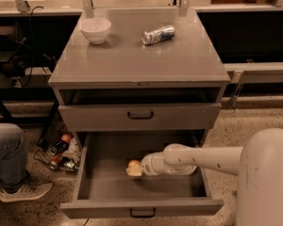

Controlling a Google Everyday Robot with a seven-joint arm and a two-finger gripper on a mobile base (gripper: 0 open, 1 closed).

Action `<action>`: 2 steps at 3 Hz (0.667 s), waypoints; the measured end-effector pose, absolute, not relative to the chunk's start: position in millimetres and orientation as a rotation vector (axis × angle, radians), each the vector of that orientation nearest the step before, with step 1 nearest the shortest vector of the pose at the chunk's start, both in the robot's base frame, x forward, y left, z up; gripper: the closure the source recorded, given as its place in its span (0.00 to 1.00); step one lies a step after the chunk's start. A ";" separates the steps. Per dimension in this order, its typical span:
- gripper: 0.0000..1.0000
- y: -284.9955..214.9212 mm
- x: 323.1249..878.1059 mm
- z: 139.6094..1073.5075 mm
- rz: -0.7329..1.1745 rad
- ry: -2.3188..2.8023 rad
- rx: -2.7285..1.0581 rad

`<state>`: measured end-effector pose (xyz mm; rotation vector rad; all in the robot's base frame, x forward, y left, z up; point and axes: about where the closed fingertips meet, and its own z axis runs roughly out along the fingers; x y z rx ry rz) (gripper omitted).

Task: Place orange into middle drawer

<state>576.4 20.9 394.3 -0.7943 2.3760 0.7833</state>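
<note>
The middle drawer (pixel 83 173), wide, deep and grey, is pulled open at the bottom of the grey cabinet. My gripper (pixel 134 170) is inside it, low over the drawer floor at left of centre, reached in from the right on my white arm (pixel 203 159). The small round orange (pixel 133 163) is right at the gripper's tip, touching it, just above the drawer floor. I cannot tell whether the orange rests on the floor.
The shallower drawer (pixel 140 117) above is shut. A white bowl (pixel 95 29) and a crushed silver-blue can (pixel 158 34) lie on the cabinet top. A person's leg and shoe (pixel 12 166) are at left. A basket of items (pixel 61 152) sits on the floor beside the cabinet.
</note>
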 end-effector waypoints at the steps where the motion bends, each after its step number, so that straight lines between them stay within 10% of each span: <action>1: 0.01 14.3 577.2 393.6 0.784 2.375 -0.784; 2: 0.00 -4.7 568.8 405.3 0.785 2.365 -0.744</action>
